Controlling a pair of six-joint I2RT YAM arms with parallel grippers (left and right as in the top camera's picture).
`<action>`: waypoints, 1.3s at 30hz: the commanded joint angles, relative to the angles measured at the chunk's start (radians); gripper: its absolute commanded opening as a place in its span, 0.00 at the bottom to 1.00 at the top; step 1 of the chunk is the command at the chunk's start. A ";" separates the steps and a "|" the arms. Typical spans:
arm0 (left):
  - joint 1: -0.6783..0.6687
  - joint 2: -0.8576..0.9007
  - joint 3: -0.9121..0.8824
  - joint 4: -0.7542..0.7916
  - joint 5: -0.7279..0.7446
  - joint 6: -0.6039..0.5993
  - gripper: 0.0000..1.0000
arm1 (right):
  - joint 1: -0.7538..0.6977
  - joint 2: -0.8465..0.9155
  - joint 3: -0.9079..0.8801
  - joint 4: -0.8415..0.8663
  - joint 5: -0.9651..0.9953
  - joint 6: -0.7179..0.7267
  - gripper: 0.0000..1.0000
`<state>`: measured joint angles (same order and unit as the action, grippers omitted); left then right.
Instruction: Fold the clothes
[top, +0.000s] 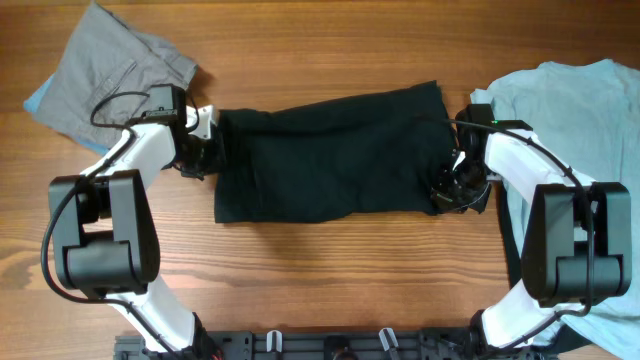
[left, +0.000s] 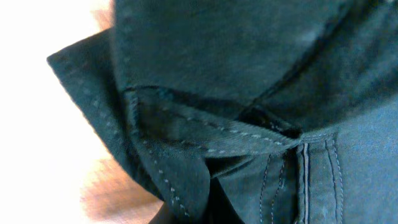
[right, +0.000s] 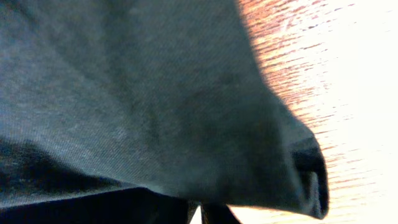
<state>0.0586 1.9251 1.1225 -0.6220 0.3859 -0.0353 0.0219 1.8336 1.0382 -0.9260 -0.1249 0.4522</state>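
Note:
A black garment (top: 330, 150) lies spread across the middle of the wooden table, folded into a long band. My left gripper (top: 205, 150) is at its left end, where the stitched waistband (left: 249, 62) bunches up close to the camera; the jaws (left: 205, 214) look shut on that cloth. My right gripper (top: 452, 188) is at the garment's lower right corner. There the black cloth (right: 124, 93) drapes over the jaws (right: 199, 214), which look shut on it. Cloth mostly hides the fingers of both grippers.
A grey garment (top: 110, 70) lies crumpled at the back left, with a bit of light blue cloth (top: 40, 100) under it. A light blue shirt (top: 580, 110) lies at the right edge, partly under my right arm. A mounting rail (top: 330, 345) runs along the front.

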 joint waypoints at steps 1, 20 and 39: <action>0.006 0.024 0.007 -0.174 -0.139 0.001 0.04 | -0.014 0.019 -0.023 0.003 0.049 -0.033 0.04; -0.167 -0.126 0.793 -0.829 -0.304 -0.208 0.04 | -0.014 -0.197 -0.023 -0.029 -0.026 -0.097 0.04; -0.521 0.177 0.772 -0.674 -0.381 -0.440 1.00 | -0.014 -0.197 -0.023 -0.037 -0.026 -0.110 0.05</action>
<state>-0.4278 2.0674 1.9018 -1.3071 -0.0223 -0.4469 0.0139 1.6432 1.0168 -0.9607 -0.1413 0.3569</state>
